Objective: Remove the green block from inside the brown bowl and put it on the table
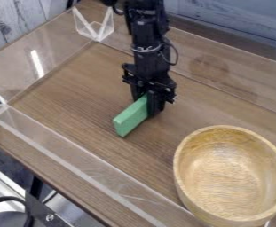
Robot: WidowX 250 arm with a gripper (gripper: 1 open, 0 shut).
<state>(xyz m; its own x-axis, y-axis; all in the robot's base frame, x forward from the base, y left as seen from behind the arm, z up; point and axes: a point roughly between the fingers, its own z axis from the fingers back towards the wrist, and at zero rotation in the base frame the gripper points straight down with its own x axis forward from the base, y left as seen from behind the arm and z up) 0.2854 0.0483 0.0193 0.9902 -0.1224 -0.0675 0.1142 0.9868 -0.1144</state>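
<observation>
The green block (pixel 131 118) lies tilted on the brown wooden table (pixel 81 97), left of the brown bowl (pixel 232 172). My gripper (pixel 153 104) points straight down over the block's far end, its black fingers shut on that end. The bowl sits at the front right and nothing shows inside it. The block's near end rests on the tabletop, pointing toward the front left.
Low clear acrylic walls (pixel 57 146) edge the table along the front left and back. A clear angled bracket (pixel 95 25) stands at the back left corner. Bare wood stretches between the block and the left wall.
</observation>
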